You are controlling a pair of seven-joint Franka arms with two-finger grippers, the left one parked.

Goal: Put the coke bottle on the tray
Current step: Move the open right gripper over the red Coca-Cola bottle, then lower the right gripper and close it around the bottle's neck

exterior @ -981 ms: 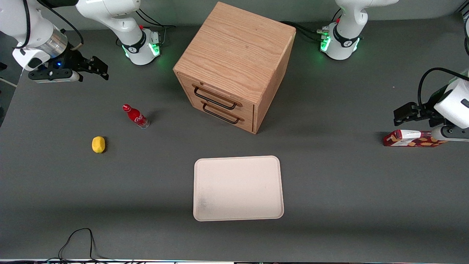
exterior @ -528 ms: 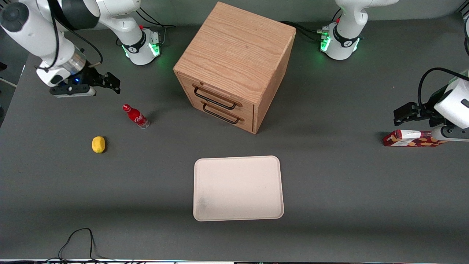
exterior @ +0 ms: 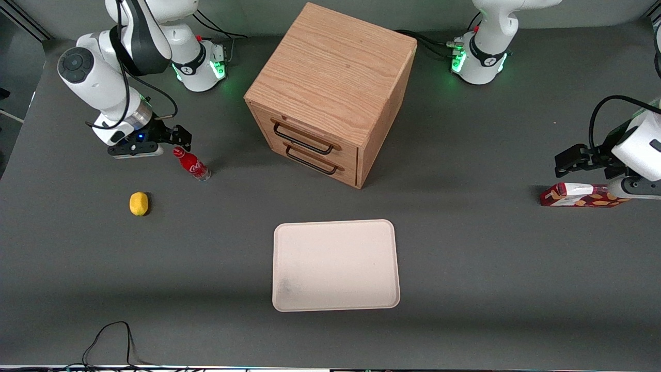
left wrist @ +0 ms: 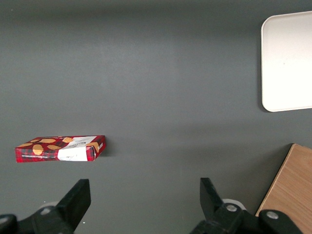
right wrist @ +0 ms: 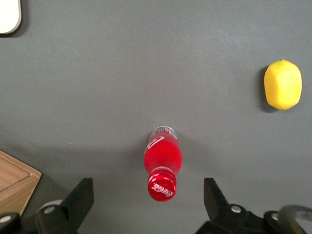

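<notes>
Your gripper (exterior: 182, 136), fingers spread wide, hovers upper left above the coke bottle (exterior: 192, 164) lying on its side, cap toward it.

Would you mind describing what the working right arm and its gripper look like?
The right arm has glossy white shells with dark grey joint bands, a silver wrist ring and a thin black cable looping alongside. Its gripper, above the coke bottle, is black with two dark, wedge-shaped fingers, spread open, and a small blue light.

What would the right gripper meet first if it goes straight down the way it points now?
Probably the coke bottle: the open gripper hangs above it, fingers either side of its cap. Height is unclear.
</notes>
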